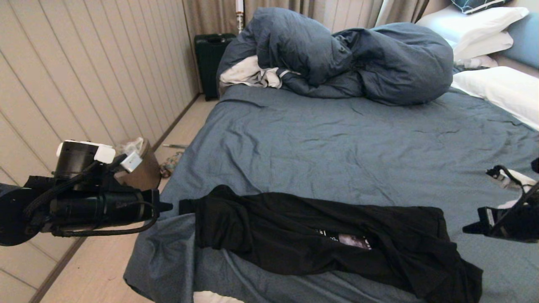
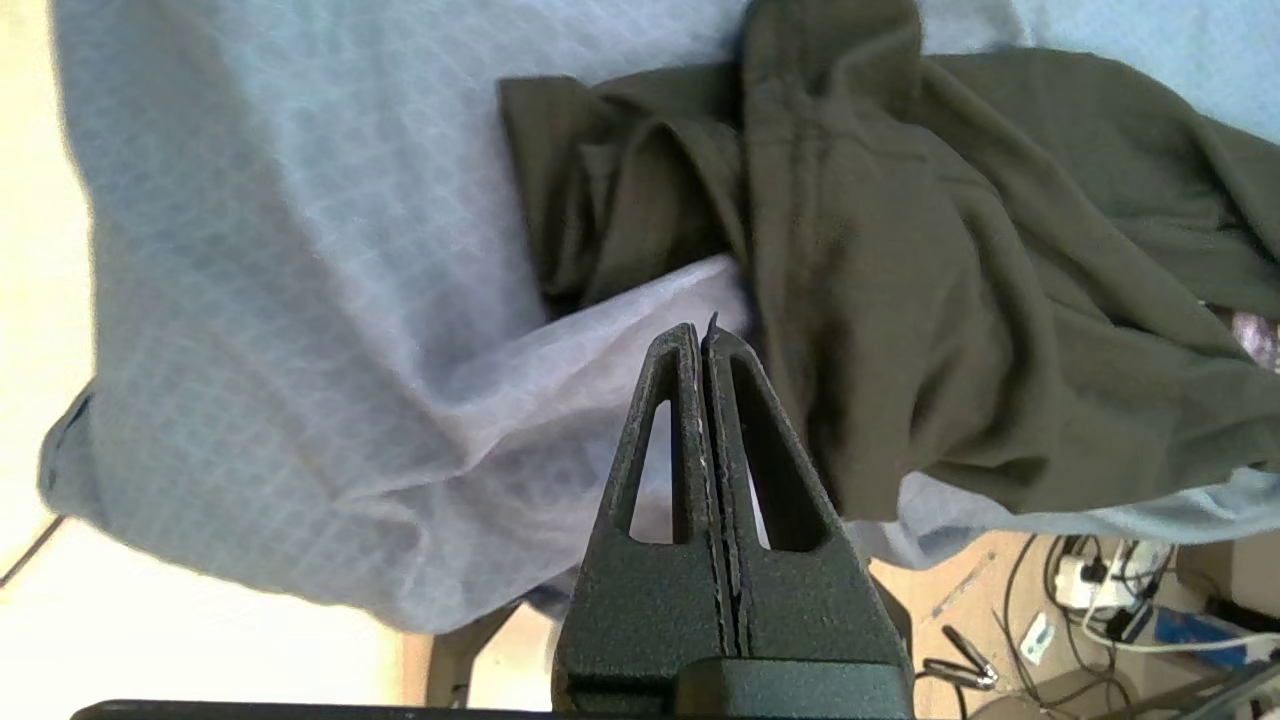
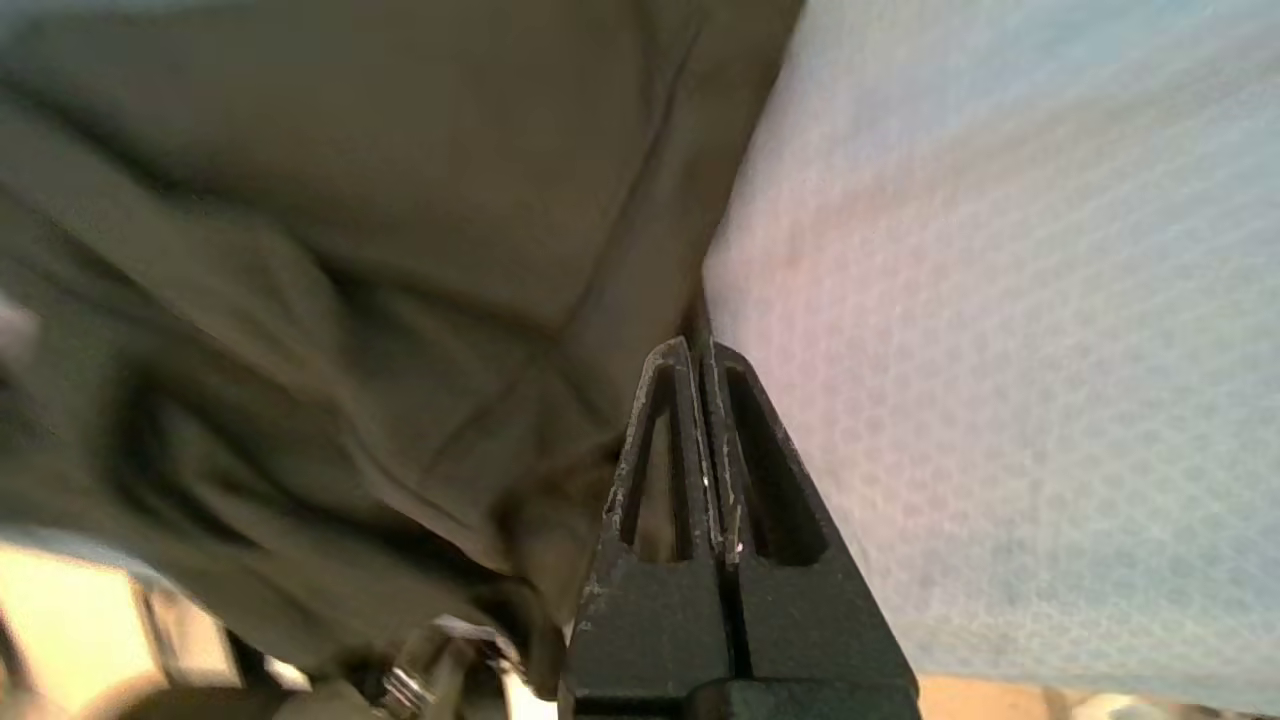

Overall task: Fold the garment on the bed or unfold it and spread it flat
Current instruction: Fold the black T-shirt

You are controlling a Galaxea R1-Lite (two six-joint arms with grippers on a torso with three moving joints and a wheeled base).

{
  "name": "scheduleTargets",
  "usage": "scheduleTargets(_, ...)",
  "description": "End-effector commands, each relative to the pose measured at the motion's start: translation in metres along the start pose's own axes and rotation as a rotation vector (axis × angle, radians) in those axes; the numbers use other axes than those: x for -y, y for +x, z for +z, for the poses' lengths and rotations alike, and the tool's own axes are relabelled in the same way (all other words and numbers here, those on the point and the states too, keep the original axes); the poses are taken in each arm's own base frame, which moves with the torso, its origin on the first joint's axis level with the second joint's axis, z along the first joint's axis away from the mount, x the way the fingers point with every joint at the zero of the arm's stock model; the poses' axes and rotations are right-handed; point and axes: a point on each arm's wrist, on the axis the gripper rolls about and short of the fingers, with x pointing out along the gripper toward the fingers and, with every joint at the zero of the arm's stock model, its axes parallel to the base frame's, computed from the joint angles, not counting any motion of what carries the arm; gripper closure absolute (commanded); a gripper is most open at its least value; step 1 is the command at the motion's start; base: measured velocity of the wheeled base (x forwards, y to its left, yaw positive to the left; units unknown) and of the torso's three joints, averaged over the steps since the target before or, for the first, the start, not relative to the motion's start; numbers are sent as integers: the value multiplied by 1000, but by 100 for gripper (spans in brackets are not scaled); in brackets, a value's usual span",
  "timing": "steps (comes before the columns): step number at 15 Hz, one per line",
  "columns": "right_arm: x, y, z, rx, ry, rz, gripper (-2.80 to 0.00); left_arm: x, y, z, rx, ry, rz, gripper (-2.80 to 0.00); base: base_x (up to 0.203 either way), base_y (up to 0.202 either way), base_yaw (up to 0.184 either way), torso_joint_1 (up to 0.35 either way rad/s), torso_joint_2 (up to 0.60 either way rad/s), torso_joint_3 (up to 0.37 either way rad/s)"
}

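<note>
The garment [image 1: 294, 235], a black T-shirt, lies rumpled in a long band across the near part of the bed [image 1: 337, 139], with a bit of its grey print [image 1: 353, 240] showing. My left gripper [image 1: 168, 206] hovers off the bed's left edge, shut and empty, pointing at the shirt's left end with a small gap between them. In the left wrist view the gripper [image 2: 702, 335] stands short of the shirt [image 2: 900, 250] over the sheet [image 2: 250, 250]. My right gripper [image 1: 465, 229] is shut just off the shirt's right end; its tip [image 3: 700, 345] is a little short of the shirt's edge [image 3: 350, 250], over the sheet [image 3: 1000, 300].
A bulky dark-blue duvet [image 1: 358, 59] with a white cloth [image 1: 248, 73] lies heaped at the far end. White pillows [image 1: 501, 88] are at the right. A black suitcase [image 1: 210, 59] and a bin [image 1: 143, 168] stand on the floor to the left. Cables [image 2: 1100, 600] lie below the bed's edge.
</note>
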Motion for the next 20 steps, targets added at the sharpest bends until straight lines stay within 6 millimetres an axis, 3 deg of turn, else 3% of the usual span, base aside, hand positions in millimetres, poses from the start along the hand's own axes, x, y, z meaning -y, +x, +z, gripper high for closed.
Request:
scheduleTargets(1,3,10,-9,-48,-10,13,0,0,-3,-1,3,-1,-3,0,0,0,0,0,0,0)
scheduleTargets(6,6,19,-10,-77,-11,19,0,-3,7,-3,-21,-10,5,0,0,0,0,0,0,0)
scheduleTargets(7,8,25,-11,-95,-1,22,-280,-4,10,-3,-18,-16,8,0,0,0,0,0,0,0)
scheduleTargets(13,5,24,-15,-73,-23,87,-280,-7,15,-5,-24,-31,32,0,0,0,0,0,0,0)
scheduleTargets(20,-7,67,-29,-123,-64,206,-280,-4,17,-9,-39,-28,22,0,0,0,0,0,0,0)
